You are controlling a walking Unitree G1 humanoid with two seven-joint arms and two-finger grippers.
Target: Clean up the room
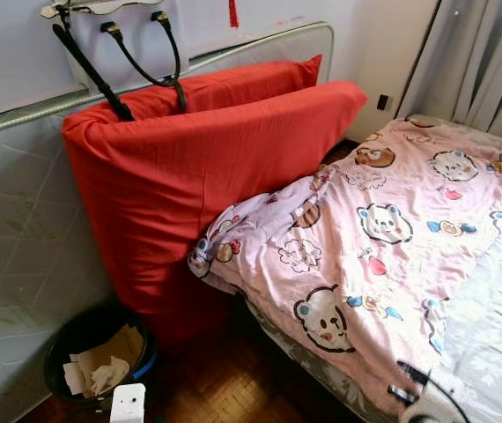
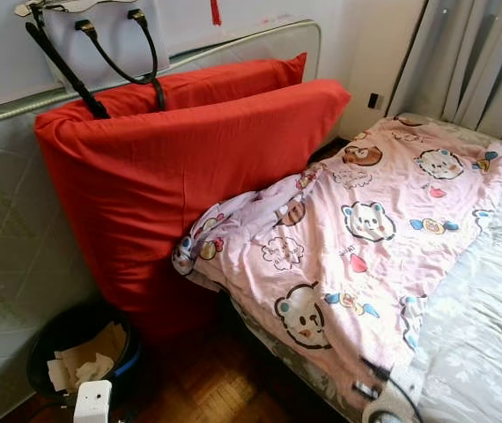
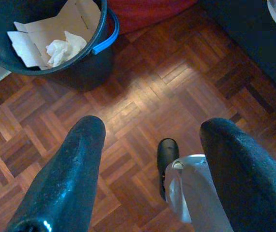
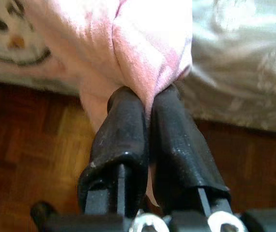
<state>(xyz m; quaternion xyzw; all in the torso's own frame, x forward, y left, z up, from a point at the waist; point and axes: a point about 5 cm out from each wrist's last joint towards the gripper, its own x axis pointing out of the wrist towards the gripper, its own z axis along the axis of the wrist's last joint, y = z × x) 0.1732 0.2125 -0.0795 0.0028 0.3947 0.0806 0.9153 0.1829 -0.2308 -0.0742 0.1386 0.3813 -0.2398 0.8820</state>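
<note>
— Parquet floor (image 3: 186, 92) and a bed (image 1: 498, 352) against the wall: where does the tidying stand?

— Making the bed, I'd judge. The pink blanket (image 1: 383, 238) printed with cartoon bears lies rumpled across the mattress, filling the middle and right of the head views, one corner sagging off the edge toward the floor. The right hand (image 4: 147, 96) is clenched on a fold of that blanket at the bed's edge, low right in the head views.

— And the other arm?

— The left hand (image 3: 152, 145) hangs released over the floor, its fingers well apart, near the black bin (image 3: 41, 43) of paper scraps at lower left.

— Next move?

— Probably drawing the pinched fold outward and flat, keeping the cloth from slipping free.

— Any writing to read?

— None legible. A folded red mattress leans at upper left, with a white handbag (image 1: 119, 35) perched above it; no label shows on either.
</note>
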